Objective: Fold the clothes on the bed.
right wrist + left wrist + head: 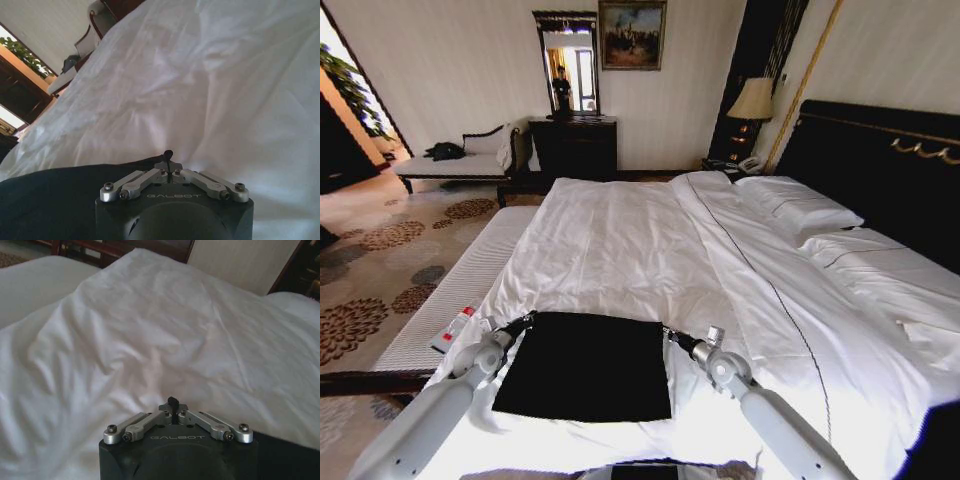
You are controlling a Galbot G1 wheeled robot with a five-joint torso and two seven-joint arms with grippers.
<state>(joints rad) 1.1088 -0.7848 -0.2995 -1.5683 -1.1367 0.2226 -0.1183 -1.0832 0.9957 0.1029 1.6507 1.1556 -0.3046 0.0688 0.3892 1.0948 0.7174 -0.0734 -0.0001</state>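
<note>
Black T-shirt [585, 365] folded flat on bed [650, 250]. Left end effector [528, 320] and right end effector [669, 333] pinched closed on its far corners, apparently gripping fabric.

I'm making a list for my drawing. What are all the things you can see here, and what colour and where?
T-shirt: one, black, folded flat at the near end of the bed.
Bed: one, white covers, dark headboard.
Pillows: at least two, white, by the headboard.
Lamp: one, cream shade, beside the bed.
Chaise: one, white, far left wall.
Painting: one, dark frame, back wall.
Mirror: one, over a dark dresser.
Left gripper: shut, at the shirt's far left corner.
Right gripper: shut, at the far right corner.
</note>
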